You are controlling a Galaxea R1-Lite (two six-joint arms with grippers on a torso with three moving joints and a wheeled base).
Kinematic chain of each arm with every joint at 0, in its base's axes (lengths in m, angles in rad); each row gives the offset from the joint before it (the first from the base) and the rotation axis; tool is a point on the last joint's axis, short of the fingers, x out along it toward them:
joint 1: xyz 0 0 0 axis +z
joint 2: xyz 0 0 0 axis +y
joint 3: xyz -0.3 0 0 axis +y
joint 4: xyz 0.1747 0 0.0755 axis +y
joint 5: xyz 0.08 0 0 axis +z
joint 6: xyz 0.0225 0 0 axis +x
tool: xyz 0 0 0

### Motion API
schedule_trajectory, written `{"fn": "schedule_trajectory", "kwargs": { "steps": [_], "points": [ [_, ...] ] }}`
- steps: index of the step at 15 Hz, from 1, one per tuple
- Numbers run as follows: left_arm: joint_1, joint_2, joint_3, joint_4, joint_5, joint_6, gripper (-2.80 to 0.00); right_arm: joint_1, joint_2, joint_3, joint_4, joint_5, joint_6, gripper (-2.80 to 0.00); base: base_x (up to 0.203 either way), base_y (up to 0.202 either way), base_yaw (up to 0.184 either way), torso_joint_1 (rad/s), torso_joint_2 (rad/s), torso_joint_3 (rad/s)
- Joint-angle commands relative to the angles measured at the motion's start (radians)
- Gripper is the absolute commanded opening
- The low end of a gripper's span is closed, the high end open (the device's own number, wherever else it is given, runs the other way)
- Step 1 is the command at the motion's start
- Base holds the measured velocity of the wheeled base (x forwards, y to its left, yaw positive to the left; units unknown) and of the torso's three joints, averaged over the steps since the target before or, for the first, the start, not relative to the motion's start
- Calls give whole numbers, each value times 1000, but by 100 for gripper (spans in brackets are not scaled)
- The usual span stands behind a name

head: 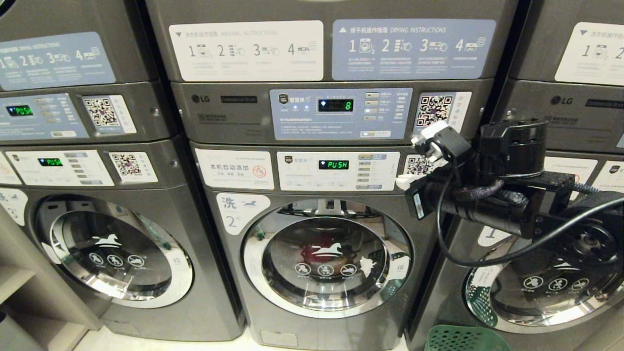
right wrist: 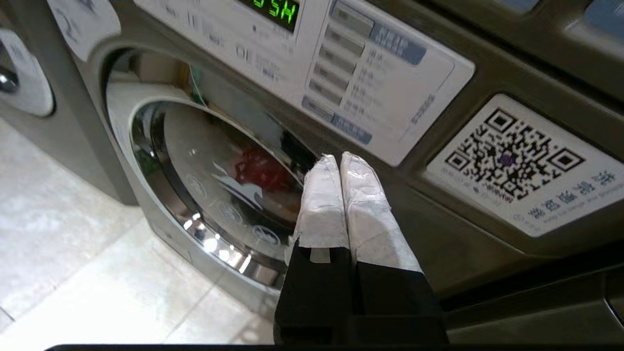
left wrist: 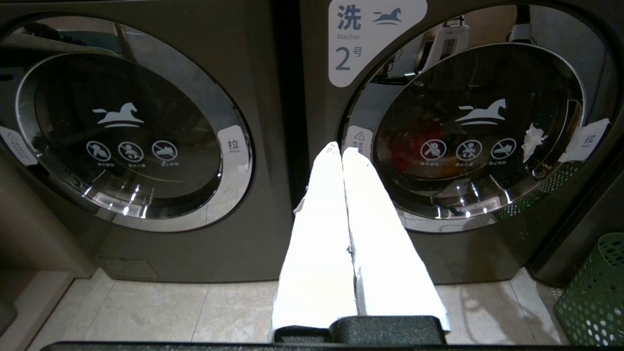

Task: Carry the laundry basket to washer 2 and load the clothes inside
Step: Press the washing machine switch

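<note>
Washer 2 point(head: 321, 258) stands in the middle with its round glass door shut, and its label point(left wrist: 360, 39) shows the digit 2. Red clothes point(right wrist: 256, 168) show dimly through the glass point(left wrist: 409, 146). The green perforated laundry basket point(head: 463, 339) sits on the floor to the washer's right point(left wrist: 594, 292). My right gripper point(head: 407, 183) is raised at the right end of the washer's control panel point(right wrist: 370, 73). It is shut and holds nothing point(right wrist: 340, 158). My left gripper point(left wrist: 341, 150) hangs low before the seam between washer 2 and the washer to its left. It is shut and holds nothing.
A like washer point(head: 112, 253) stands on the left and another point(head: 551, 282) on the right, behind my right arm. Dryer panels point(head: 336, 112) sit above them. A pale shelf unit point(head: 29, 292) is at the far left. Light floor tiles point(left wrist: 146, 312) lie in front.
</note>
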Motion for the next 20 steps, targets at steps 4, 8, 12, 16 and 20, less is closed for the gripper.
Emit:
{"fn": "schedule_trajectory", "kwargs": {
  "steps": [4, 8, 12, 16, 20],
  "points": [
    [0, 0, 0, 0, 0, 1, -280, -14, 99, -35, -226, 69, 1, -280, 0, 0, 0, 0, 0, 0],
    [1, 0, 0, 0, 0, 1, -280, -14, 174, -34, -320, 89, -3, -280, 0, 0, 0, 0, 0, 0],
    [1, 0, 0, 0, 0, 0, -280, -18, 222, -48, -373, 95, -4, -280, 0, 0, 0, 0, 0, 0],
    [1, 0, 0, -1, 0, 1, -280, -20, 264, -65, -389, 98, -4, -280, 0, 0, 0, 0, 0, 0],
    [1, 0, 0, 0, 0, 0, -280, -20, 306, -128, -389, 98, -3, -280, 0, 0, 0, 0, 0, 0]
  ]
}}
